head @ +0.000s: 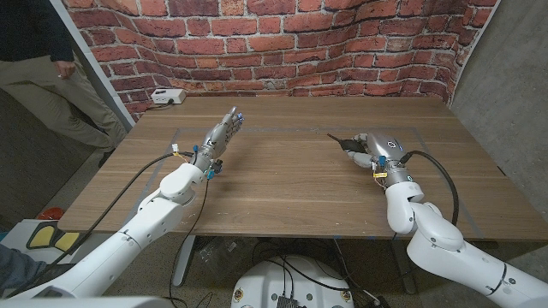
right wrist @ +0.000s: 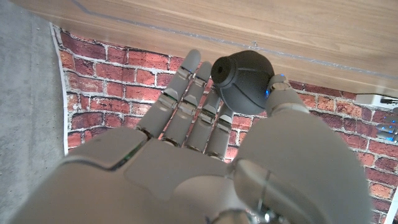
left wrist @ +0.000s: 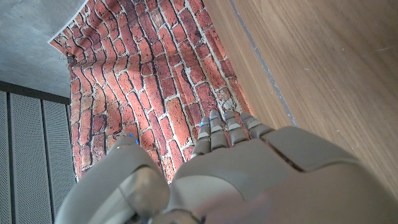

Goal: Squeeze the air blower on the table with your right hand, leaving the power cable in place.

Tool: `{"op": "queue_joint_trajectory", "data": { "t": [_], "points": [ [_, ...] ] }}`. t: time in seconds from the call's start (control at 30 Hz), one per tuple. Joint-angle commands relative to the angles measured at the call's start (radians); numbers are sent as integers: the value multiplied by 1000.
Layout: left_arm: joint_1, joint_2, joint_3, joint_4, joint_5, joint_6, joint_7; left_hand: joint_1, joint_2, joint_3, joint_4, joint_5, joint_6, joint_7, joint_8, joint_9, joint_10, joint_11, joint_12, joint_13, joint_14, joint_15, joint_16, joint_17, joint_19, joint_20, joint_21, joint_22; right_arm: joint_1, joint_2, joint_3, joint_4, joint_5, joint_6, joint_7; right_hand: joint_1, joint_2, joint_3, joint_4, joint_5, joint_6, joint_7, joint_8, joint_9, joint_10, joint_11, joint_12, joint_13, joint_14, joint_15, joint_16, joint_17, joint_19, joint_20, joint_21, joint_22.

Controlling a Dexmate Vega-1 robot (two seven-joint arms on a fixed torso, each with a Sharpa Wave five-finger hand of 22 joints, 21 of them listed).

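Right robot hand (head: 374, 151) sits at approx 3 o'clock on the worktop (head: 282, 180), fingers wrapped round the blower (head: 353, 147). In the right wrist view the blower (right wrist: 245, 81), a dark rubber bulb, is held between the thumb and the other fingers (right wrist: 186, 102), bulb end poking out past the fingertips. In the head view its thin black nozzle points toward 9 o'clock, just above the wood. How hard the bulb is pressed can't be told; it looks round, poss. not yet squashed.

Left robot hand (head: 221, 137) is at approx 10 o'clock, well apart from the right, standing on edge w/ fingers straight and close together, reaching toward 12, holding nothing. Left wrist view shows the same: palm side of the hand (left wrist: 236, 180), fingers extended over bare wood toward the brick wall (left wrist: 149, 93).

A white box (head: 167, 97) w/ a cable rests at the far 11 o'clock corner, prob. the power unit, too small to be sure. A person (head: 43, 60) stands beyond that corner.
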Motion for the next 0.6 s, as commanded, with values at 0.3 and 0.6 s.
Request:
{"op": "queue_joint_trajectory", "data": {
  "t": [0.3,0.6],
  "points": [
    [7,-3,6,-8,8,4,11,9,-4,-8,-1,-1,7,-3,0,4,-1,-4,-3,5,9,-5,0,4,-5,1,0,6,83,33,-121,99,-36,-42,72,-30,-4,-14,5,10,-42,-9,-20,3,-43,-10,-9,2,-50,-58,-5,2,-31,-74,-13,-1],
    [11,1,7,-16,12,10,16,9,-4,-9,-1,-1,5,-4,0,4,-2,-4,-3,5,9,-4,-1,4,-6,2,0,6,115,34,-175,125,-79,-88,111,-46,-8,-21,5,13,-97,-2,-35,4,-99,-2,-15,3,-85,-46,-5,2,-62,-68,-25,-3]
  ]
}}
